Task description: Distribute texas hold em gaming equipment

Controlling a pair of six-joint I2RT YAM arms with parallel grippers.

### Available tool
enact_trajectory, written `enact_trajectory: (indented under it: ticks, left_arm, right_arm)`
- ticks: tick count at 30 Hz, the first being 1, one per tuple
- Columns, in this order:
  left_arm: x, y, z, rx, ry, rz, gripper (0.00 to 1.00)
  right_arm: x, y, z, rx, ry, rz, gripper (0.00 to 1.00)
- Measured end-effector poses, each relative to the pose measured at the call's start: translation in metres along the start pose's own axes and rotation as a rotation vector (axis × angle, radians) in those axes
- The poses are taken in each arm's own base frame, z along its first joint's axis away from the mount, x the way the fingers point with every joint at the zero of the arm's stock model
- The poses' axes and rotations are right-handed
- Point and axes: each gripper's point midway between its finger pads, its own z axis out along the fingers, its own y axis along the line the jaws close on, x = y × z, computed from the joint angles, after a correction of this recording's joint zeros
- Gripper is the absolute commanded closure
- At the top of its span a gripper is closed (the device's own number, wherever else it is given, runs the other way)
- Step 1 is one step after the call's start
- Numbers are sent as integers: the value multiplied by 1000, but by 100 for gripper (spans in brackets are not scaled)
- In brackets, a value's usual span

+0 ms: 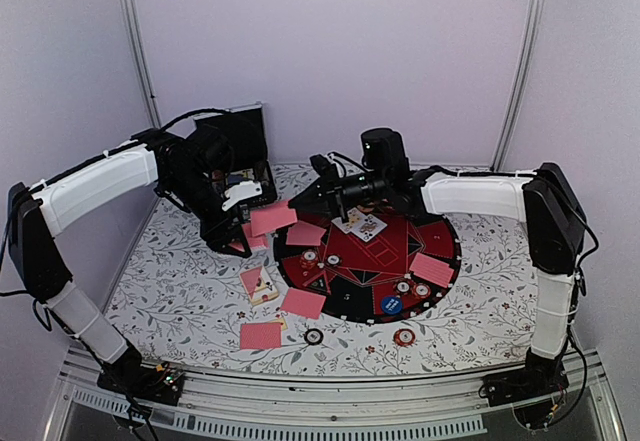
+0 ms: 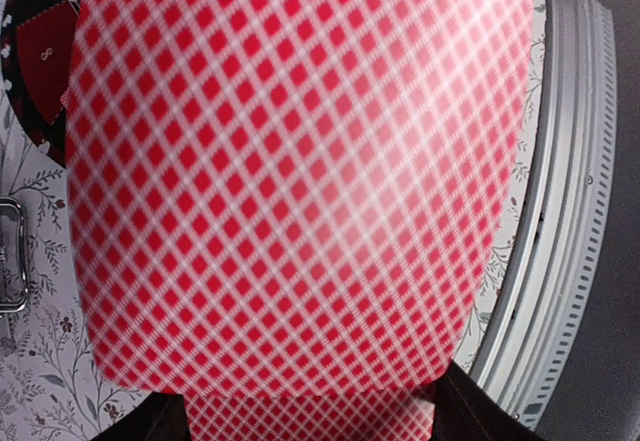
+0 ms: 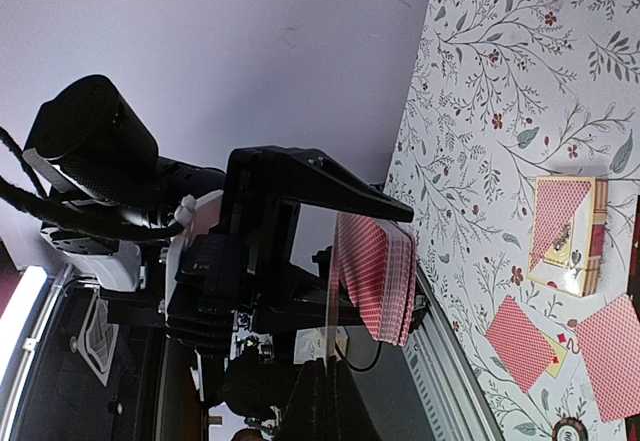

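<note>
My left gripper (image 1: 238, 233) is shut on the deck of pink-red-backed cards (image 3: 385, 276), held above the table's left side; the deck's edge shows at the bottom of the left wrist view (image 2: 310, 419). One single card (image 1: 272, 218) stands off the deck and fills the left wrist view (image 2: 300, 181). My right gripper (image 1: 295, 204) reaches left across the mat and is shut on that card's edge (image 3: 331, 301). Single cards lie at the front (image 1: 260, 335), near the mat (image 1: 302, 303) and on it (image 1: 431, 269). Chips lie on the mat (image 1: 403, 287) and in front of it (image 1: 404, 337).
The round black-and-red mat (image 1: 440, 236) covers the table's middle, with face-up cards (image 1: 362, 224) and a blue chip (image 1: 392, 304) on it. A card box (image 1: 265, 289) lies left of it, also in the right wrist view (image 3: 568, 236). The open black case (image 1: 240, 146) stands at the back left.
</note>
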Motion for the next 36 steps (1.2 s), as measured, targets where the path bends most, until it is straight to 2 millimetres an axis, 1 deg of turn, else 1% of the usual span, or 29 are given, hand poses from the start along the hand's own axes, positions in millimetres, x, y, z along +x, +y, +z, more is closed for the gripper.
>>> enact_trajectory:
  ticks: [4,7,11,13,15,18,21,24,28,31,34,36]
  left_arm:
    - [0,0,0,-1,1,0,100]
    - [1,1,0,-3,3,0,100]
    - [1,1,0,-6,5,0,100]
    - [1,1,0,-6,5,-1,100]
    - [1,1,0,-6,5,0,100]
    - [1,1,0,-6,5,0,100]
    - [1,1,0,-6,5,-1,100]
    - [1,1,0,-6,6,-1,100]
    - [1,1,0,-5,5,-1,100]
    - [1,1,0,-5,5,-1,100]
    - [1,1,0,-5,5,-1,100]
    - [1,1,0,-5,5,-1,100]
  right_arm:
    - [-3,-4,-11,12,-17,10,100]
    - [-8,-9,-24,39,-37,15,100]
    - [-22,-17,-52,102,-92,5,100]
    - [-31,-24,-72,157,-136,-2,100]
    - [-40,-35,-93,236,-185,-1,100]
    - [-54,-54,-119,369,-249,-25,100]
    - [-64,-72,-145,552,-306,-54,100]
    - [-73,-77,-163,704,-340,-112,100]
    - [-92,-79,-192,920,-401,-195,100]
    - [-102,-83,-211,1070,-435,-234,100]
    - [-110,-87,-230,1221,-462,-268,100]
    - [-113,-88,-237,1304,-464,-292,100]
